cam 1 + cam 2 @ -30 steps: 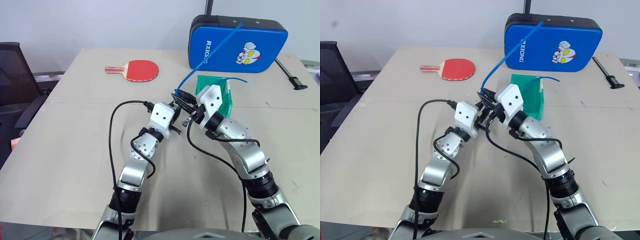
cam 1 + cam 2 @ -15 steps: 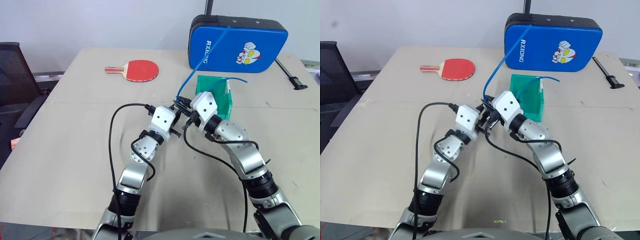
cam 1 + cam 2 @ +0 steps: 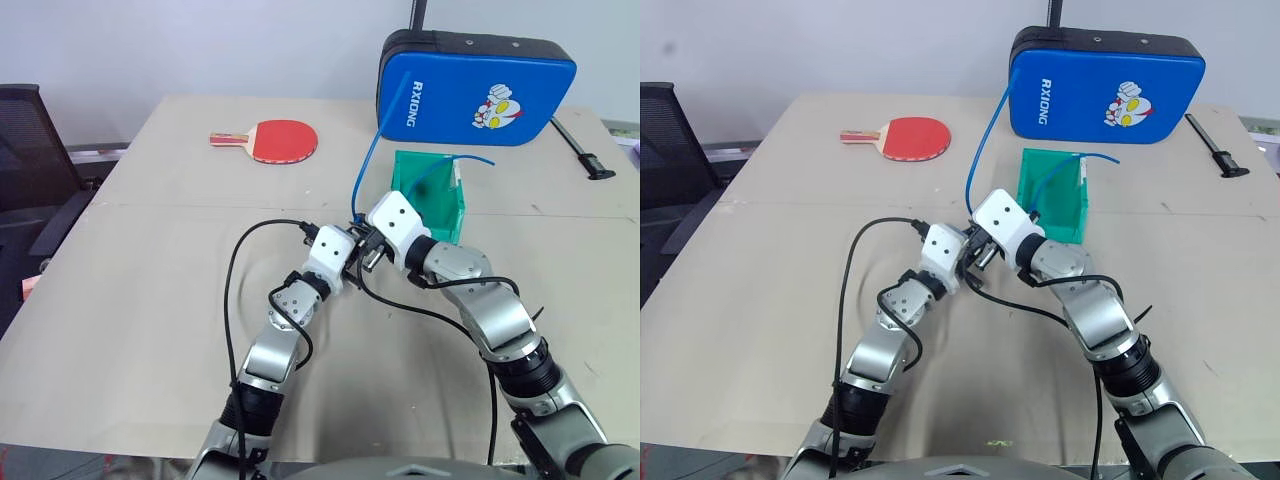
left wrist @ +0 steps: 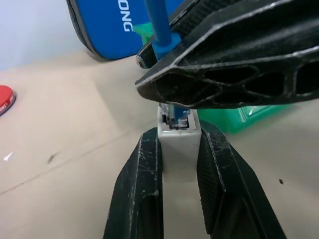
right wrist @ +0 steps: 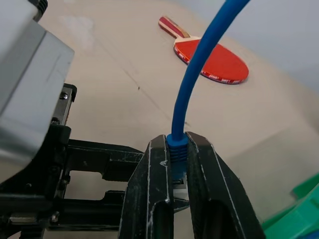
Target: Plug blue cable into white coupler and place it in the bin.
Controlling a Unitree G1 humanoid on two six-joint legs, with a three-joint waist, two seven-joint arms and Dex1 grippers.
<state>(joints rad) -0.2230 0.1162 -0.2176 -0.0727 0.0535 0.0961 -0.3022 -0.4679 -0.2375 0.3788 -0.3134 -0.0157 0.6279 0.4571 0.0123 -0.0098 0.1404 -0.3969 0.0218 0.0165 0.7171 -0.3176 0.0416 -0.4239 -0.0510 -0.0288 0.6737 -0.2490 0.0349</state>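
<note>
- Head views: the two grippers meet just in front of the small green plastic bin (image 3: 440,190); the thin bright-blue cable (image 3: 366,165) rises from them toward the blue case.
- Left wrist view: the left gripper (image 4: 178,144) is clamped on the tiny white boxy coupler (image 4: 178,133), the cable's plug at its socket.
- Right wrist view: the right gripper (image 5: 178,147) pinches the cable's blue boot.
</note>
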